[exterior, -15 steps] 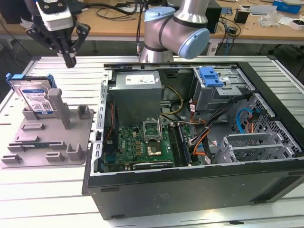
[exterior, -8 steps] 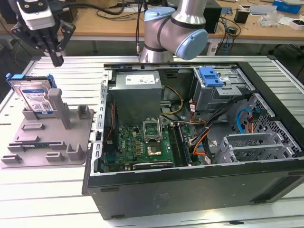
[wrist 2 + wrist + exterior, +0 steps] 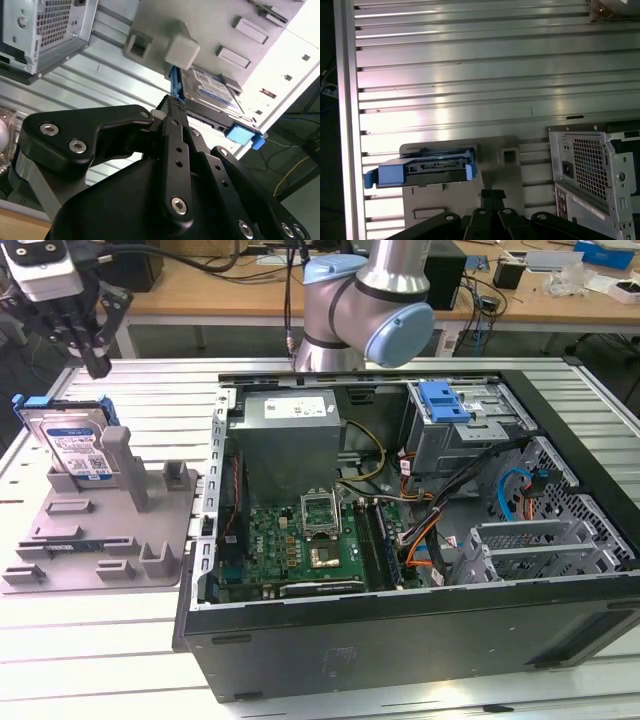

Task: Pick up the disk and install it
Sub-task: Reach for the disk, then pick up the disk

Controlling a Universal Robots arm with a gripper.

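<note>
The disk (image 3: 76,446) stands on edge, leaning in a grey holder plate (image 3: 100,540) at the exterior view's left. It is silver with a white-and-blue label and blue rails. My gripper (image 3: 99,365) hangs above and slightly behind the disk, apart from it. In both wrist views the disk (image 3: 212,90) (image 3: 422,167) lies beyond the fingertips (image 3: 175,106), which are pressed together with nothing between them. The gripper (image 3: 492,196) is shut and empty.
An open computer case (image 3: 560,620) lies on the slatted metal table (image 3: 150,390) at the exterior view's right, with motherboard, cables and a drive cage holding a blue bracket (image 3: 445,400). The arm's base (image 3: 350,320) stands behind the case. Upright posts (image 3: 120,455) rise from the holder plate.
</note>
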